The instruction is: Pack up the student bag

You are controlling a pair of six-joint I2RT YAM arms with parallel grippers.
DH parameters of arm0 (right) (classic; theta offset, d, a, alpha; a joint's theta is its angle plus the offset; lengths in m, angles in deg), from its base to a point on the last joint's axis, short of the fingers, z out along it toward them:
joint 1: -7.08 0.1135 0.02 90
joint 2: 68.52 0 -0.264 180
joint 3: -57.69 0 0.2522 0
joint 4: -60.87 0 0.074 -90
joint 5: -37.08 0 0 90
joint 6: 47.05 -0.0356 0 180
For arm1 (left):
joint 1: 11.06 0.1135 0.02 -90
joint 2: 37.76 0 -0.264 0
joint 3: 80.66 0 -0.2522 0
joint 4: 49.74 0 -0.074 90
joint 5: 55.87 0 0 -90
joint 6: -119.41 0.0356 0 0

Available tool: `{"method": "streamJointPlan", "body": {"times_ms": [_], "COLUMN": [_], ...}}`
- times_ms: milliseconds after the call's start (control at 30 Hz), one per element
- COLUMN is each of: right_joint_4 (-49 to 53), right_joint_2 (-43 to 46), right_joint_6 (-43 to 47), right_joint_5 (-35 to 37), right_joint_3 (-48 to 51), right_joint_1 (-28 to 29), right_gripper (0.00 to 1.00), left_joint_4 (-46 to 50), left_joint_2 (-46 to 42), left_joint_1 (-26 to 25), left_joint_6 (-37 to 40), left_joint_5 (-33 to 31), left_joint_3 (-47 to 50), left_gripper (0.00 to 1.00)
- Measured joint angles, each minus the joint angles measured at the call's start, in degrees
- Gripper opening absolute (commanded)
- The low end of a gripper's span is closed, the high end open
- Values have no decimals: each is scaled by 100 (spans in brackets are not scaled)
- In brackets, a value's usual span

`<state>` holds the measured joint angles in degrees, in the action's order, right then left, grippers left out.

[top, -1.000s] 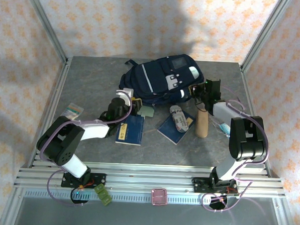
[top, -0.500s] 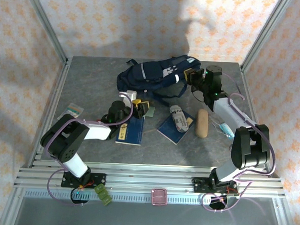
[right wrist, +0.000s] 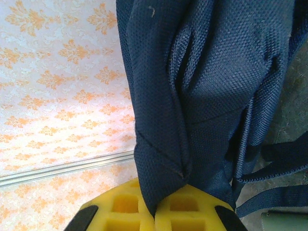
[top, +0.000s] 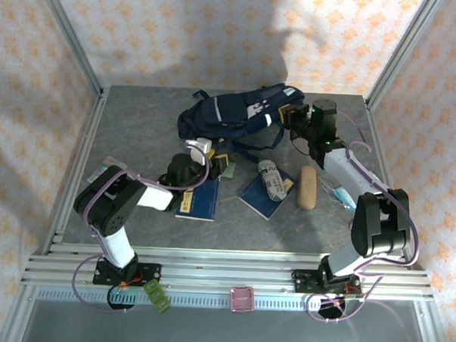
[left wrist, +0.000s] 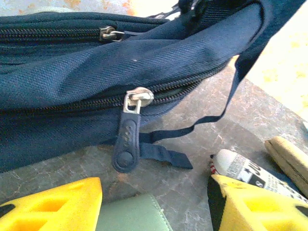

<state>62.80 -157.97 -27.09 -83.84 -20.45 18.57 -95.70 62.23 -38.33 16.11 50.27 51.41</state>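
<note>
The student bag (top: pixel 234 117) lies at the counter's (top: pixel 139 129) twelve o'clock, its three-o'clock end clamped in the right hand (top: pixel 291 117). At its six o'clock the left hand (left wrist: pixel 154 202), fingers apart and empty, faces a zipper pull (left wrist: pixel 127 144). Opening the bag seems the step in hand, so next it should close on that pull and draw it along.

Lab test cell: grey worktop (top: pixel 131 129) enclosed by aluminium posts (top: pixel 71 37) and patterned wall panels (top: pixel 219 34); slotted mounting rail (top: pixel 223 275) at worktop's near edge.
</note>
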Motion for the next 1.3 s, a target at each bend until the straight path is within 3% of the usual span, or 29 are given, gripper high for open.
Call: {"method": "streamJointPlan", "body": {"times_ms": [200, 400, 500, 767, 1033, 1300], "right_joint_4": [-2, -4, -7, -2, 20, 26], "right_joint_2": [0, 0, 0, 0, 0, -7], "right_joint_6": [2, 2, 9, 46, 131, 249], "right_joint_5": [0, -7, -11, -13, -17, -15], "right_joint_3": [-2, 0, 0, 0, 44, 140], "right_joint_1": [11, 17, 37, 48, 101, 70], "right_gripper": [0, 0, 0, 0, 0, 0], "left_joint_4": [133, 393, 472, 529, 555, 1366], "left_joint_2": [267, 562, 605, 560, -24, -297], "left_joint_1": [79, 81, 81, 149, 544, 695], "left_joint_6": [247, 420, 433, 433, 243, 291], "left_joint_5": [13, 68, 140, 140, 166, -146], "left_joint_3": [-544, -933, -997, -885, -245, -251], "left_gripper": [51, 15, 3, 0, 0, 0]}}
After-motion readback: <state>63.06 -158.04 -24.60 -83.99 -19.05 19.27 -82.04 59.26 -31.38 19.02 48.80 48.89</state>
